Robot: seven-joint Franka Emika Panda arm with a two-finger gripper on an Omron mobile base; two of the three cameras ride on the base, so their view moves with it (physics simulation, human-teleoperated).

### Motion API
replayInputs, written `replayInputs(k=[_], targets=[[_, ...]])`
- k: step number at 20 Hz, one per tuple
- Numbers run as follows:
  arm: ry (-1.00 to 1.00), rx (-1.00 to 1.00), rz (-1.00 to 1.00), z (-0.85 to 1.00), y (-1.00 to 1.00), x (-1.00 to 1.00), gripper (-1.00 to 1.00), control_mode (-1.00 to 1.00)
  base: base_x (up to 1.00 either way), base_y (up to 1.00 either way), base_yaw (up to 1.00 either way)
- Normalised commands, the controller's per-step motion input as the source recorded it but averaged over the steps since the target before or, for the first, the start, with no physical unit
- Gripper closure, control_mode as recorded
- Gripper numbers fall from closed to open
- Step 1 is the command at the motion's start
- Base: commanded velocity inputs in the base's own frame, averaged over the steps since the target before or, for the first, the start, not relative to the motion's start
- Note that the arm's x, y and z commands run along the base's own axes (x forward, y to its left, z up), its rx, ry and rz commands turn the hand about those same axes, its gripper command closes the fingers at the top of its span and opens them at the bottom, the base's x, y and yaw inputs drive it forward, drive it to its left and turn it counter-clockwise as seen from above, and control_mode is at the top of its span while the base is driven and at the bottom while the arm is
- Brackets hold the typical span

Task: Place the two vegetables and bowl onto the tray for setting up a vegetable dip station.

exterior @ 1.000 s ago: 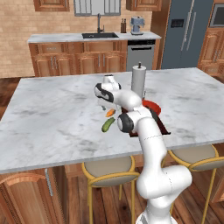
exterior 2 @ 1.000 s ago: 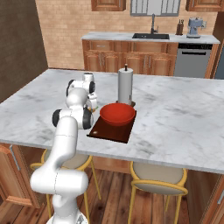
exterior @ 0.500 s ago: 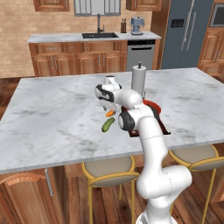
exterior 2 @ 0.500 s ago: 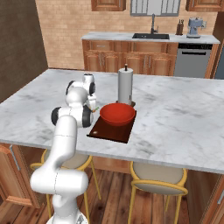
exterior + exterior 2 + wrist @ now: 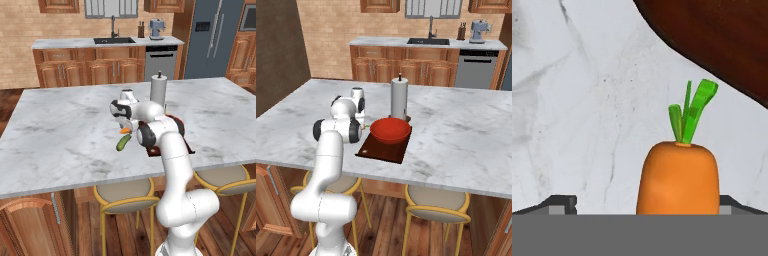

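The orange carrot (image 5: 678, 177) with green leaves lies on the marble, close in front of the hand camera and between the two finger tips (image 5: 562, 204). My gripper (image 5: 647, 205) is open wide around it, with the right finger in the hand view touching it. In the left base view the gripper (image 5: 124, 121) hangs just above the carrot (image 5: 125, 130), and the dark green cucumber (image 5: 122, 143) lies just in front of it. The red bowl (image 5: 389, 130) sits on the dark reddish-brown tray (image 5: 380, 151), right of the hand. A corner of the tray (image 5: 722, 40) shows at upper right in the hand view.
A white paper-towel roll (image 5: 399, 97) stands upright just behind the tray. The island counter (image 5: 65, 130) spreads wide to the left and far side. Stools (image 5: 122, 196) stand under its near edge. Cabinets and a sink line the back wall.
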Motion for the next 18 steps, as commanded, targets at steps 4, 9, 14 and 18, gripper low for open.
replayInputs(k=[4, 9, 14, 18], targets=[[0.00, 0.00, -0.08, -0.14, 0.02, 0.00, 1.00, -1.00, 0.00, 0.00, 0.00], [0.00, 0.00, -0.04, -0.02, 0.00, -0.03, 1.00, -1.00, 0.00, 0.00, 0.00], [0.00, 0.00, -0.02, 0.17, 0.00, -0.11, 1.00, -1.00, 0.00, 0.00, 0.00], [0.00, 0.00, -0.06, 0.30, 0.00, -0.23, 1.00, -1.00, 0.00, 0.00, 0.00]])
